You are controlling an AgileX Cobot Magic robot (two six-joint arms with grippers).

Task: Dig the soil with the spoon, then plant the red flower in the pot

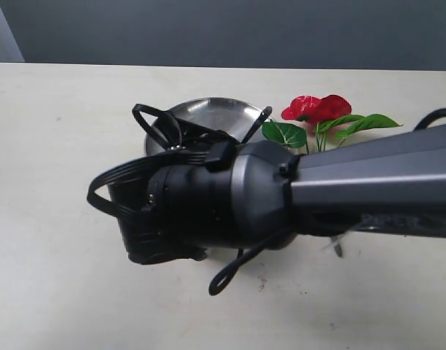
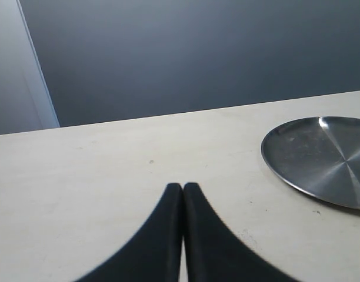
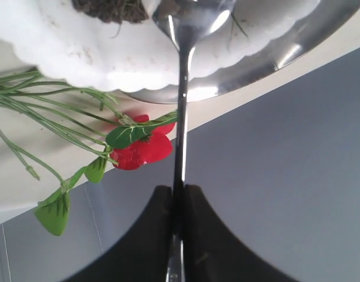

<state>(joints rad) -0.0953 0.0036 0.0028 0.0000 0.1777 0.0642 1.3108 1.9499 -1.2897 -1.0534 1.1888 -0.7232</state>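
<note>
The spoon (image 3: 181, 106) is sitting clamped by its handle in the right hand (image 3: 179, 194), its bowl reaching over the pot (image 3: 109, 53) and soil (image 3: 103, 9). The red flower (image 1: 318, 108) is lying on the bench (image 1: 55, 277) beside the steel plate (image 1: 208, 117). The left hand (image 2: 183, 189) is hovering closed and empty.

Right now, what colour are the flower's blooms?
Glossy red blooms, clearest in the exterior view.
</note>
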